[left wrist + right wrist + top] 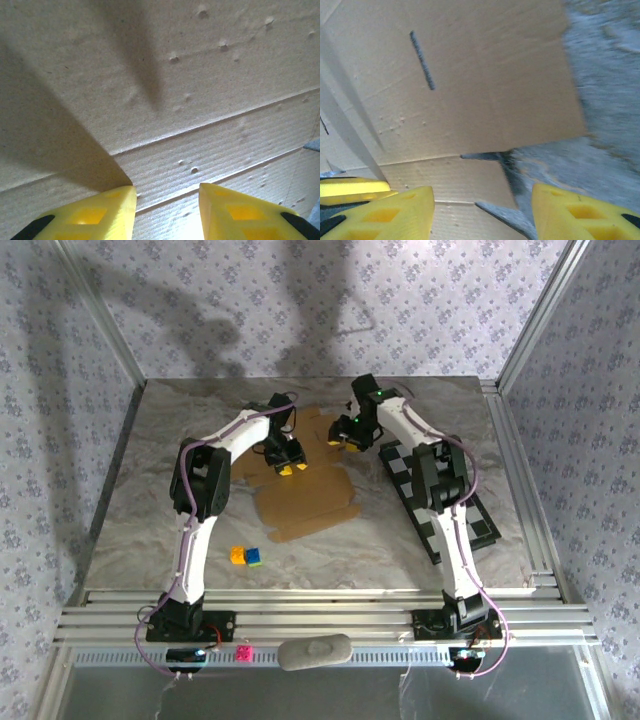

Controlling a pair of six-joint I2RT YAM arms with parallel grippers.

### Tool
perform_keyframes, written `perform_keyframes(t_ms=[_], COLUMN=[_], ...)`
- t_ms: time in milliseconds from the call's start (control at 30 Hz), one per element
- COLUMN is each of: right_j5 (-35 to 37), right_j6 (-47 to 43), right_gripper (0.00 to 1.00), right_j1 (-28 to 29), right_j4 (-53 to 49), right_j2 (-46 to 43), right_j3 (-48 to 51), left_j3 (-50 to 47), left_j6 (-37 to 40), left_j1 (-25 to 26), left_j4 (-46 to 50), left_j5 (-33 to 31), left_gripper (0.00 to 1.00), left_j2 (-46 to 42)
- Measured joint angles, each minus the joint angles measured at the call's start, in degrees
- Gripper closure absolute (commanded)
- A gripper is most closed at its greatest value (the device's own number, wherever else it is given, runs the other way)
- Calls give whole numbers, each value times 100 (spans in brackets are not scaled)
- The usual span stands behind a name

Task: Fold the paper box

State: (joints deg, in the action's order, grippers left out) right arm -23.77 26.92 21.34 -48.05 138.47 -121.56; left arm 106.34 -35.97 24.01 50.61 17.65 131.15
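The paper box [305,498] lies as a tan cardboard sheet on the table's middle, its flaps and creases spread out. My left gripper [288,468] hovers over the sheet's back part. In the left wrist view its yellow fingers [107,210] stand apart, just above a creased panel [190,100], with nothing between them. My right gripper [350,444] is at the sheet's back right edge. Its jaws are open [482,195] over a notch where a large flap [470,75] meets the grey table. The left gripper's yellow finger [350,186] shows at the left edge of the right wrist view.
A black-and-white checkerboard [478,520] lies to the right of the sheet, under the right arm. Small yellow, blue and green blocks [246,556] sit in front of the sheet, to the left. Metal frame posts and patterned walls close in the table.
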Motion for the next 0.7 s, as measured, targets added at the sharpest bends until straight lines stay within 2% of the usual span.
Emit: perform_keyframes(t_ms=[200,700], right_j5=[68,564], right_j6=[-2,-90], right_gripper=[46,46], right_j1=[260,122], right_j4=[-149,55], right_j2=[199,-151], right_j3=[-66,330], left_j3=[0,0], left_j6=[0,42], left_j1=[0,0], left_j4=[0,-7], left_j5=[20,59], left_gripper=[61,61], left_j2=[0,0])
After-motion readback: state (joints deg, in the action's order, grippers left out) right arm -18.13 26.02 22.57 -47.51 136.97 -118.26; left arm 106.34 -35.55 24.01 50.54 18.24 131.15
